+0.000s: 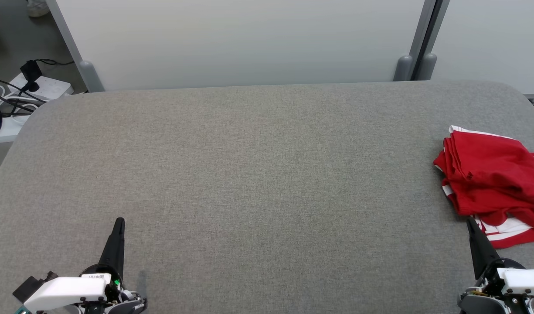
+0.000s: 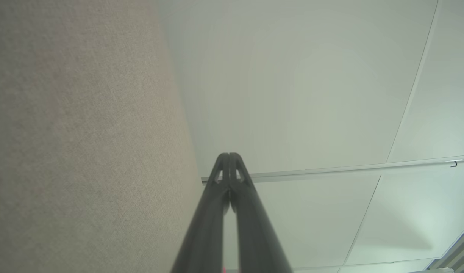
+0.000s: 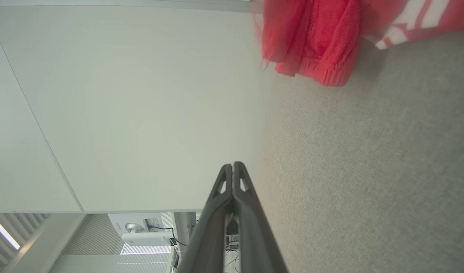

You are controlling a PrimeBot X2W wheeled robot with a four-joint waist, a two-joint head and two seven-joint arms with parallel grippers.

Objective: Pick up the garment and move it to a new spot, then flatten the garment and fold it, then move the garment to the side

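The garment (image 1: 495,181) is red with white stripes and lies bunched and roughly folded at the right edge of the grey table (image 1: 249,174). Its red hem (image 3: 311,41) also shows at the top of the right wrist view. My right gripper (image 1: 471,223) is at the lower right, shut and empty, its tip just at the garment's near edge. My left gripper (image 1: 119,222) rests at the lower left, shut, holding nothing, far from the garment. In both wrist views the fingers (image 2: 228,159) (image 3: 232,167) are pressed together.
A pale partition wall (image 1: 240,39) with grey posts (image 1: 404,65) stands behind the table. A white power strip with black cables (image 1: 27,91) lies on the floor beyond the table's far left corner. The table's wide middle is bare grey fabric.
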